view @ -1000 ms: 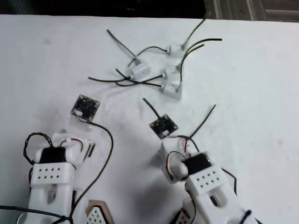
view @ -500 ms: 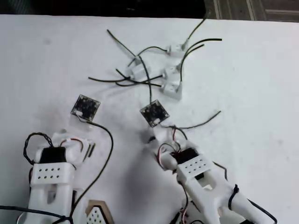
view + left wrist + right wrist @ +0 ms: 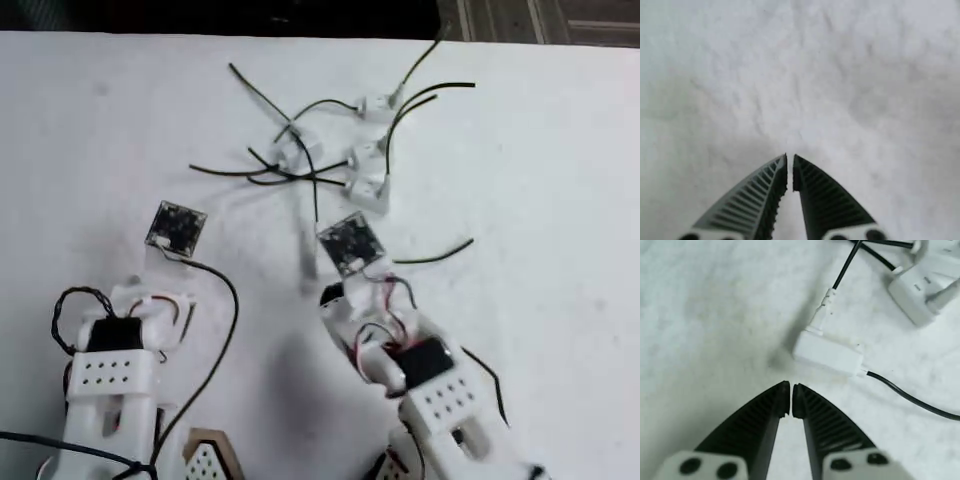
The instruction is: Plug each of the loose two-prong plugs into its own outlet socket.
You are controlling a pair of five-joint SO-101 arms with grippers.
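Both jaws (closed) over white table (image 3: 560,150)

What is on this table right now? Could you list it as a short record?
Left pincer: shut, above bare table.
White block: lying flat, black cables running from it.
Right pincer: shut, empty, tips just short of that block.
Pile: white plugs and sockets with tangled black cables, farther out from the arms.

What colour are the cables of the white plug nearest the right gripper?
Black cables, best seen in right wrist view.
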